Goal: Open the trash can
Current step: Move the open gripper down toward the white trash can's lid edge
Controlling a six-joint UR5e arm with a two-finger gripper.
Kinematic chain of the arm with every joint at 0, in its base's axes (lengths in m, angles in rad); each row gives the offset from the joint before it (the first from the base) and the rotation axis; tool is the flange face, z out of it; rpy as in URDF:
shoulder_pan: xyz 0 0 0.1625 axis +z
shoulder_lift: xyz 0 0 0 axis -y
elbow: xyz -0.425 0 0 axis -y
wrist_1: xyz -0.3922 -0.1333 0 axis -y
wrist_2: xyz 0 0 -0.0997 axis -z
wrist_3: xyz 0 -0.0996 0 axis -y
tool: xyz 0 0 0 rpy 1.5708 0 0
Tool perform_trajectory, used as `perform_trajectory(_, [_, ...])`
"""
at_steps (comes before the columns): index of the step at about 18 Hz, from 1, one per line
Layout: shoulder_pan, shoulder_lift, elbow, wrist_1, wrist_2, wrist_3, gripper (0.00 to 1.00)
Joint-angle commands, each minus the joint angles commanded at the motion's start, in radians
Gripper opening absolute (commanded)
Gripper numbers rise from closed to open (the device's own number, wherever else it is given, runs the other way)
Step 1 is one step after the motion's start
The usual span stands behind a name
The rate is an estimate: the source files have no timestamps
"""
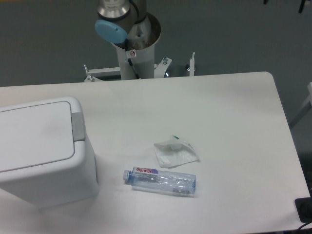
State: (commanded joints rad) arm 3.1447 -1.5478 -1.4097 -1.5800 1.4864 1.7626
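Trash can (41,151) sits at the table's near-left corner, lid shut; gripper is open, only its fingertips in view at the top right edge, far from the can; judged stiff, smooth, light plastic; press the 1 grey push-bar (78,127).

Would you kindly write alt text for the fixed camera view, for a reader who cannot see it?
A white trash can with its lid shut stands at the left of a white table. A clear bottle lies on its side beside a crumpled plastic wrapper. Only the arm's lower part shows; the gripper's fingertips peek in at the top right edge.
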Motion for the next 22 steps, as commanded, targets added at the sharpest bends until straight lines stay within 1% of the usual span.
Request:
perform_trajectory(3, [0.0, 0.002, 0.0, 0.002, -0.046, -0.006, 1.0])
perform_trajectory(4, [-0.003, 0.0, -0.006, 0.002, -0.064, -0.029, 1.0])
perform_trajectory(5, [-0.011, 0.0, -0.011, 0.008, -0.089, -0.079, 1.0])
perform_trajectory(7, [-0.031, 0.0, -0.014, 0.017, -0.112, -0.234, 1.0])
perform_trajectory(8, [-0.078, -0.008, -0.014, 0.049, -0.123, -0.362, 1.0])
perform_trajectory(10, [-0.158, -0.028, -0.02, 0.11, -0.117, -0.542, 1.0])
perform_trajectory(11, [-0.217, -0.049, -0.018, 0.154, -0.115, -0.683, 1.0])
perform_trajectory(13, [-0.296, -0.077, -0.017, 0.231, -0.117, -0.872, 1.0])
perform_trajectory(14, [-0.364, -0.099, -0.011, 0.3, -0.115, -1.005, 1.0])
perform_trajectory(15, [-0.397, -0.104, -0.012, 0.336, -0.118, -1.096, 1.0])
perform_trajectory(16, [-0.429, -0.106, -0.012, 0.351, -0.123, -1.177, 1.0])
perform_trajectory(19, [-0.569, -0.11, -0.009, 0.354, -0.135, -1.365, 1.0])
perform_trajectory(20, [-0.625, -0.115, -0.009, 0.354, -0.178, -1.479, 1.0])
perform_trajectory(21, [-0.641, -0.117, -0.003, 0.356, -0.233, -1.57, 1.0])
perform_trajectory(22, [-0.65, -0.117, 0.003, 0.356, -0.311, -1.671, 1.0])
